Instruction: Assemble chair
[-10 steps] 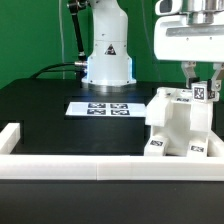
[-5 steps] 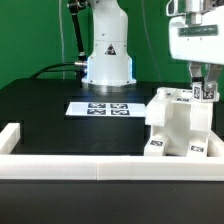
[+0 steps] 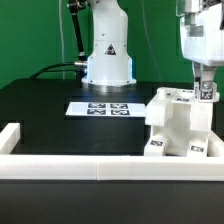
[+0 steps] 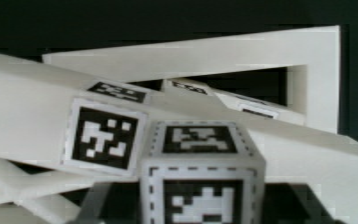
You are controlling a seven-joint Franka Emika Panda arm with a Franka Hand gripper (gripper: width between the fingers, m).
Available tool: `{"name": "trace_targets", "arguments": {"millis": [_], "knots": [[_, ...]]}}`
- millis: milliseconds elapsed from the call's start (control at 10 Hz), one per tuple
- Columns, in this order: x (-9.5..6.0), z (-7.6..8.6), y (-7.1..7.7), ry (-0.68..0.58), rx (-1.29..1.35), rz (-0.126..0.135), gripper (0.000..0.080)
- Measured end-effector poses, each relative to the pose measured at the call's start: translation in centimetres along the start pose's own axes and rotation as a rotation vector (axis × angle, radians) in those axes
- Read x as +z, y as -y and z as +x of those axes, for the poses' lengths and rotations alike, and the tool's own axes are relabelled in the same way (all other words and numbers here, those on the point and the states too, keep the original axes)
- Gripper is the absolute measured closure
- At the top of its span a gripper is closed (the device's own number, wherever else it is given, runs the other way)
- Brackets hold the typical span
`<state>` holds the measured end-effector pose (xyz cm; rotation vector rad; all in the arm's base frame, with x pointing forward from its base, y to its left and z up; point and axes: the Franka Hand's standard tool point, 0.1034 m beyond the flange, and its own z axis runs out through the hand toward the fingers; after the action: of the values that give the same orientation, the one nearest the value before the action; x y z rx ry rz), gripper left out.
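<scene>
In the exterior view, I am a white robot arm standing on a black table (image 3: pixel 40 105) with a green wall behind. My round base (image 3: pixel 108 62) sits at the far side, near the middle. My gripper (image 3: pixel 206 88) hangs down at the exterior view's right, its jaws drawn narrow and closed on a small tagged leg (image 3: pixel 207 91) that stands upright at the top of the chair (image 3: pixel 180 128). The chair is a blocky white plastic assembly bearing black-and-white square tags, resting on the table at the exterior view's right, just behind the low white wall (image 3: pixel 100 167) that runs along the near edge. The marker board (image 3: pixel 101 107) lies flat on the table, between my base and the chair, to the exterior view's left of the chair and apart from it.

In the wrist view, the chair (image 4: pixel 247 70) fills most of the picture. White slanted panels cross it, with dark openings between them. A square-ended block (image 4: pixel 197 160) with a tag on each visible face sits closest to the camera. My own fingertips are visible at the bottom, on either side of that block.
</scene>
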<state>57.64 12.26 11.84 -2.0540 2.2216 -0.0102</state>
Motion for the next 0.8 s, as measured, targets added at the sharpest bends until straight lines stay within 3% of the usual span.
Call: {"name": "trace_targets", "arguments": {"millis": [200, 500, 800], "knots": [[0.11, -0.26, 0.0, -0.002, -0.082, -0.013, 0.0223], [0.07, -0.57, 0.09, 0.001, -0.366, -0.011, 0.0153], [0.09, -0.67, 0.09, 0.002, -0.696, -0.009, 0.0151]]}}
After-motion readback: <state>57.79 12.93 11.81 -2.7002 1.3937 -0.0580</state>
